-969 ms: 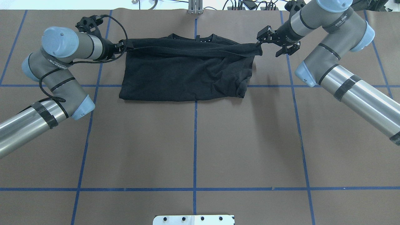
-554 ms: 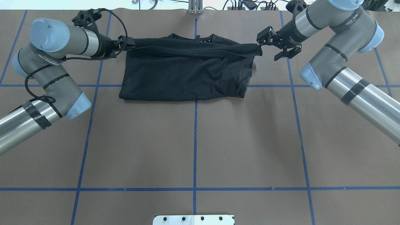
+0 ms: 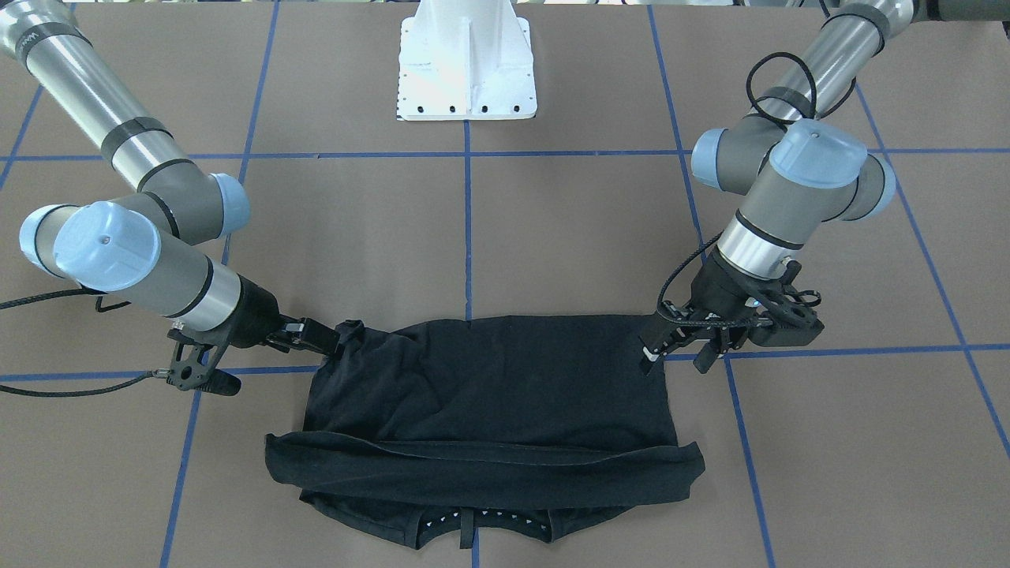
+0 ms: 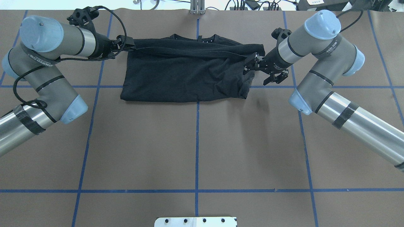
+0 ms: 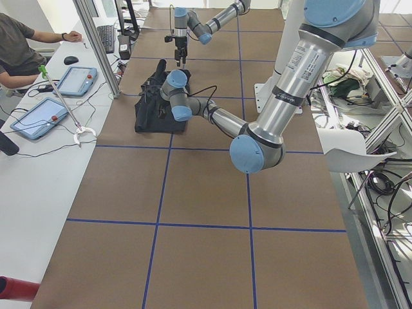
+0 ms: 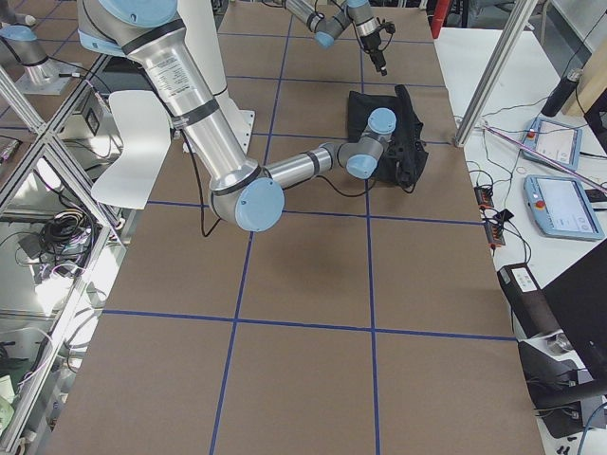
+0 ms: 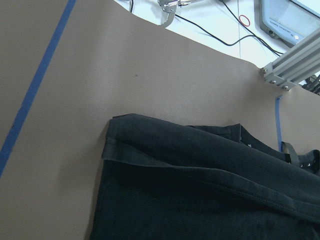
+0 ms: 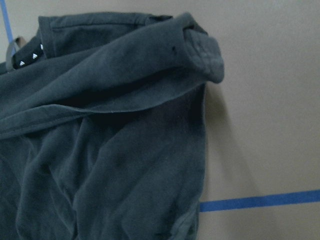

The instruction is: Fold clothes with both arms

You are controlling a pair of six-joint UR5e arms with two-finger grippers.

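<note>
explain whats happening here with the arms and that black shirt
A black T-shirt is being folded on the table. Its hem already lies folded up to the collar. The left hand is by one side of the shirt, the right hand by the crumpled opposite side; whether either grips cloth is unclear.

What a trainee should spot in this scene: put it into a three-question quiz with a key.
1. True or false: the black T-shirt lies spread out in a single layer.
2. What peeks out beyond the folded band on the side away from the robot? A) a zip B) the collar C) a hood
3. Fill in: the rumpled side of the shirt is next to the ____ gripper.
Key: 1 false, it is folded over; 2 B; 3 right gripper.
</note>
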